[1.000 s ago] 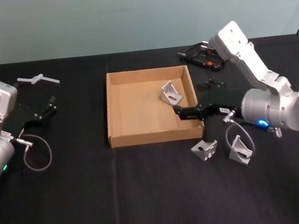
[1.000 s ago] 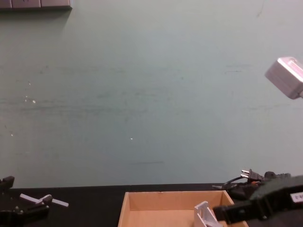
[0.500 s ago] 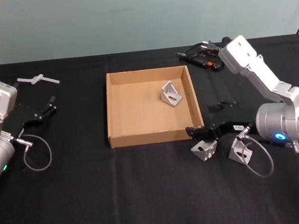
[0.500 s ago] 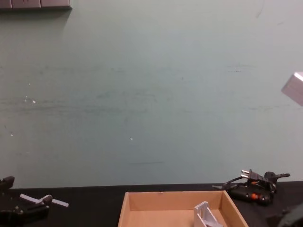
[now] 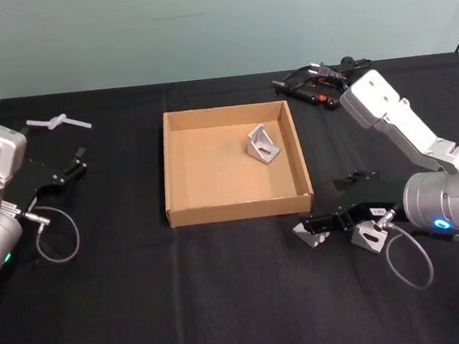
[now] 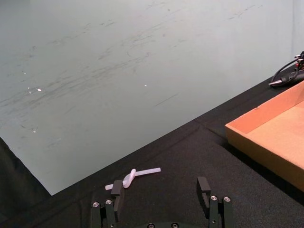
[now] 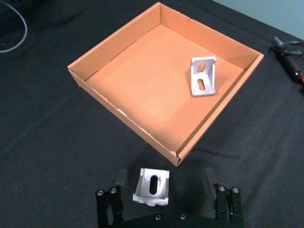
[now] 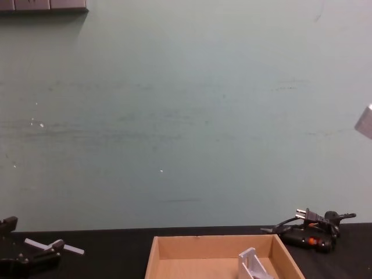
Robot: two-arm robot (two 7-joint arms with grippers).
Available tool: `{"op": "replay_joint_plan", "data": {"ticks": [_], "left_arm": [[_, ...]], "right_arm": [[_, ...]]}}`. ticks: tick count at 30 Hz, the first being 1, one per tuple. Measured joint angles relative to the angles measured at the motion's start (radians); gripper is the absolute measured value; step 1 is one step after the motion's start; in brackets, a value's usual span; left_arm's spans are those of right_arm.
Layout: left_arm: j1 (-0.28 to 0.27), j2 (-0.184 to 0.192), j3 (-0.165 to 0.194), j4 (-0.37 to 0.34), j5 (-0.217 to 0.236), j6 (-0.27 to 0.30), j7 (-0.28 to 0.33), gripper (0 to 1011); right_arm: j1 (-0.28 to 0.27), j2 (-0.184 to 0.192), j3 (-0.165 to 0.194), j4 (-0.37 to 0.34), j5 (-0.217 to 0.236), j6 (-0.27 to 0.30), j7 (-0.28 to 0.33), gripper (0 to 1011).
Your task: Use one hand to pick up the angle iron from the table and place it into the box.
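Observation:
One silver angle iron (image 5: 305, 234) lies on the black table (image 5: 226, 302) just in front of the tan box's (image 5: 233, 163) near right corner. My right gripper (image 5: 314, 222) is low over it and open. In the right wrist view that angle iron (image 7: 152, 186) sits between the spread fingers (image 7: 119, 178), apart from both. A second angle iron (image 5: 369, 237) lies beside it, partly under the right arm. Another angle iron (image 5: 262, 143) rests inside the box (image 7: 142, 71) near its far right side. My left gripper (image 5: 70, 167) stays parked at the far left, open.
A black tool with a plug and cable (image 5: 315, 86) lies behind the box on the right. A white plastic piece (image 5: 58, 121) lies at the back left. A grey cable loop (image 5: 56, 233) hangs by the left arm.
My right gripper has pulled back from over the box and come down in front of its near right corner, open around the angle iron on the table. The left arm has not moved.

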Motion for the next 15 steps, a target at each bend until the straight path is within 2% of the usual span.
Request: {"op": "replay_joint_plan", "data": {"ticks": [15], "left_arm": [[0.0,0.0,0.0,0.0,0.0,0.0,0.0,1005]], "right_arm": [[-0.003,0.004,-0.019,0.003,-0.01,0.022,0.012,1000]]}}
